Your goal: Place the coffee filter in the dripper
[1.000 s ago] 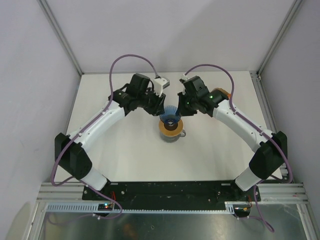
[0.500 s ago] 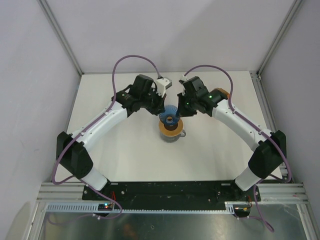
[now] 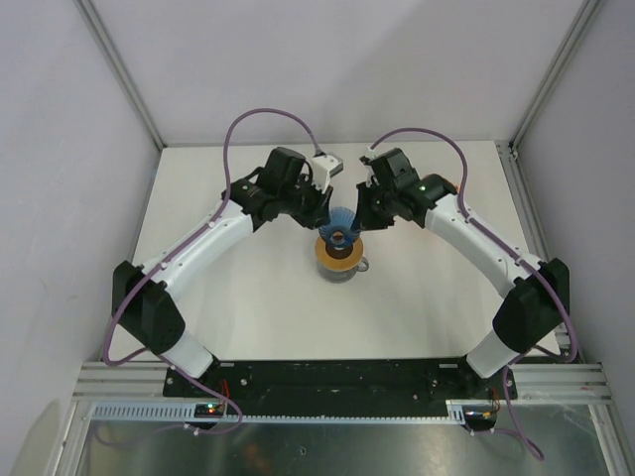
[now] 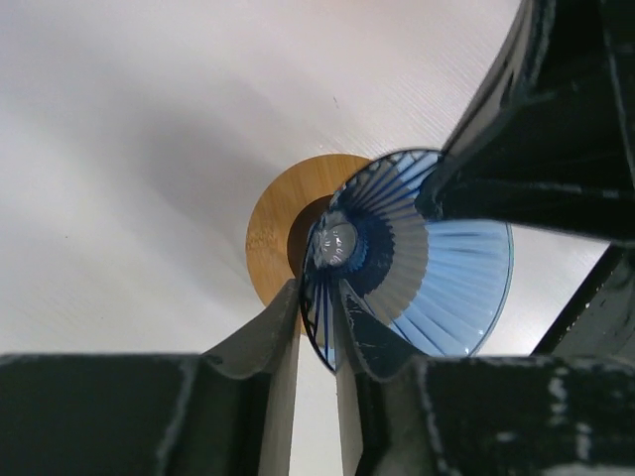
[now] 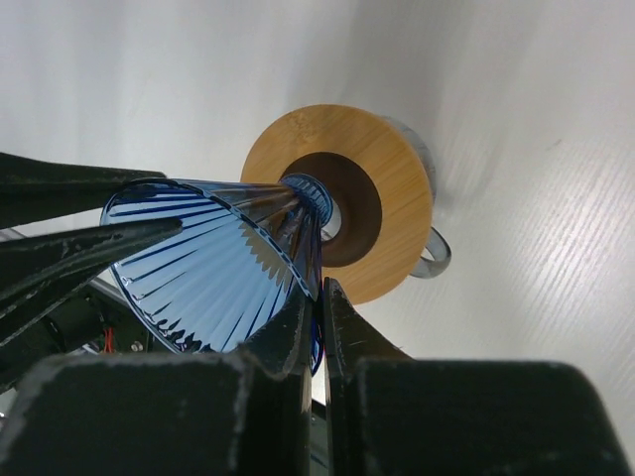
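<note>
Vs 1 s ago: L hand [image 4: 317, 294] has shifted a bit toward centre, and R hand [image 5: 318, 294] with its wrist a bit away from it. Dripper [image 4: 446, 283] barely moved, still held mouth up between the 2 hands.

L hand: fingers [image 4: 369, 342] only a slit apart, straddling the dripper's rim. The rim edge runs straight up between them and the cone's mouth opens off to that hand's right. Can't tell if it's pinching or just loose round the rim.

R hand: fingers [image 5: 288, 332] nearly together, clamped on the opposite side of the rim. The ribbed cone fans out to that hand's left, narrow end pointing ahead of the fingertips.

Just past both hands' fingertips the cone's narrow end points at the dark hole of the orange ring [image 5: 389, 164]. The ring lies flat on the mug [image 5: 438, 256], which stands on the worktop [image 5: 536, 139]. Can't tell if the cone's tip touches the ring.
</note>
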Motion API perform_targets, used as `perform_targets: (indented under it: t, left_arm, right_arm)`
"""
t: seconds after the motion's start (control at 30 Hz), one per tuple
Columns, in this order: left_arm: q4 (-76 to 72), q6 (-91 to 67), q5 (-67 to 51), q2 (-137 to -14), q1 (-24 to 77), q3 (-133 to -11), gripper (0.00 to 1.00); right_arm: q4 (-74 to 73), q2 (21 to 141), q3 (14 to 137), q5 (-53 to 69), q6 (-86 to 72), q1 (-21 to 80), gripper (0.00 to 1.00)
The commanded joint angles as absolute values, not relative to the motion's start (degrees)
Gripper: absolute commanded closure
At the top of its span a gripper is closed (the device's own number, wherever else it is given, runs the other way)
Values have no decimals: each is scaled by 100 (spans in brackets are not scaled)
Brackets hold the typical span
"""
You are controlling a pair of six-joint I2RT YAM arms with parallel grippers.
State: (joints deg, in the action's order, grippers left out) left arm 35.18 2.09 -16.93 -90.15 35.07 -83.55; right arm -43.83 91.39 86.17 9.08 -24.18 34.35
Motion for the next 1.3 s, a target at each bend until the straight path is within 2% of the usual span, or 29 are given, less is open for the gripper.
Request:
perform_targets:
  t: [0.0,0.7,0.97,1.27]
  left_arm:
    - [3683,425,-1902,-8954,3573,-8674,74]
    - [3733,459,-1929,-9107,3576,-8676,76]
    - [3735,440,-1959,-9190,3577,-8508,93]
    - [3739,425,-1973,-9243,3572,-8477,100]
  right_arm:
    - [-4571,9016,9044,1159,-2318,3230,100]
    - [-5871,9883,9931,1711,-1904,3168,100]
    - [-5825,10016,9855,1787,-1887,3164,100]
    - [-5766,10169,9925,1829,-1890,3164,100]
